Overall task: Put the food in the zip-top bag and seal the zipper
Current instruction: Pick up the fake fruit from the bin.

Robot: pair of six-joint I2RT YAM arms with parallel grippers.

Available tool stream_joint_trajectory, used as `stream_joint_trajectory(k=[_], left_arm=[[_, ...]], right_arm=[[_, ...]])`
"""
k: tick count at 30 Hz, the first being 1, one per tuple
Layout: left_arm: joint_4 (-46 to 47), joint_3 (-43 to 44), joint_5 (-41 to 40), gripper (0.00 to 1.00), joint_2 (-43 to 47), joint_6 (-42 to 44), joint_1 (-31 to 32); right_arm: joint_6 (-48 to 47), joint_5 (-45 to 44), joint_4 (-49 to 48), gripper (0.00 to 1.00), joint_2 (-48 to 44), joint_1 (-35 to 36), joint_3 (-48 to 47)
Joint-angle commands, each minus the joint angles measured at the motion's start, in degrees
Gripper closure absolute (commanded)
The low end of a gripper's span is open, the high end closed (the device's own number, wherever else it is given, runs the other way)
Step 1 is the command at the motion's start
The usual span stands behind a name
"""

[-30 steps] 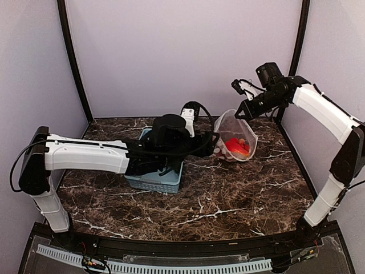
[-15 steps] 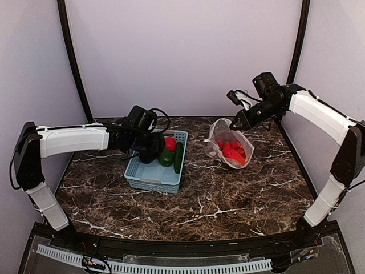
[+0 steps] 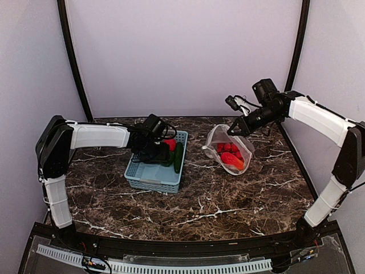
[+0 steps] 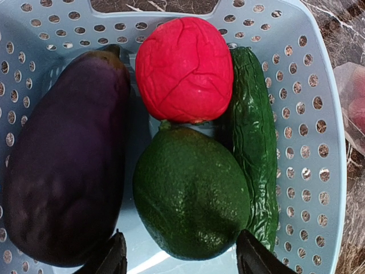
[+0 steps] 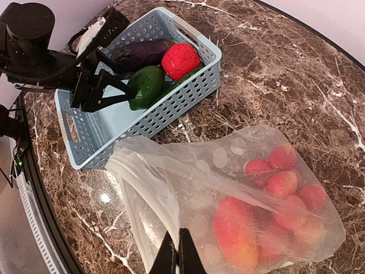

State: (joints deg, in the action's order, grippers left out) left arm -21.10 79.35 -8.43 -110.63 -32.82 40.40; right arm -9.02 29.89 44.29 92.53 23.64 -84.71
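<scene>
Left jaws are spread over the avocado [image 4: 191, 200] in the basket [image 4: 319, 114] at the far edge of the table [image 3: 239, 200], so that arm's swung back from the zip-top bag [image 5: 228, 171] for another piece. Right jaws stay pinched on its rim, far right, red pieces [image 5: 282, 182] inside. The zipper's hard to make out.

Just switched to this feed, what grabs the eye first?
The light-blue basket left of centre holds a purple eggplant, red piece, green piece and cucumber, the left gripper open over it. To its right, the right gripper pinches the clear zip-top bag, red food inside.
</scene>
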Motion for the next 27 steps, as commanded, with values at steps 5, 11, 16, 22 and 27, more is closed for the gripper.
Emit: stream_joint_trajectory(k=[5, 11, 16, 22, 27], left_arm=[[0.02, 4.33, 1.9, 0.35, -3.29, -2.49, -0.97], [0.31, 6.0, 3.25, 0.35, -5.6, -3.17, -1.47], [0.75, 6.37, 3.82, 0.34, -6.88, -3.56, -1.83], [0.99, 7.57, 4.43, 0.24, -9.01, -4.07, -2.3], [0.99, 8.57, 3.38, 0.24, -10.23, -4.05, -2.41]], right_arm=[[0.1, 1.38, -2.79, 1.0, -1.56, 0.44, 0.16], [-0.04, 1.53, -2.8, 1.0, -1.83, 0.47, 0.76], [0.14, 1.92, -2.64, 1.0, -1.48, 0.45, 0.53], [0.29, 2.18, -2.12, 1.0, -1.56, 0.46, 0.34], [0.31, 2.11, -2.02, 1.0, -1.99, 0.47, 0.5]])
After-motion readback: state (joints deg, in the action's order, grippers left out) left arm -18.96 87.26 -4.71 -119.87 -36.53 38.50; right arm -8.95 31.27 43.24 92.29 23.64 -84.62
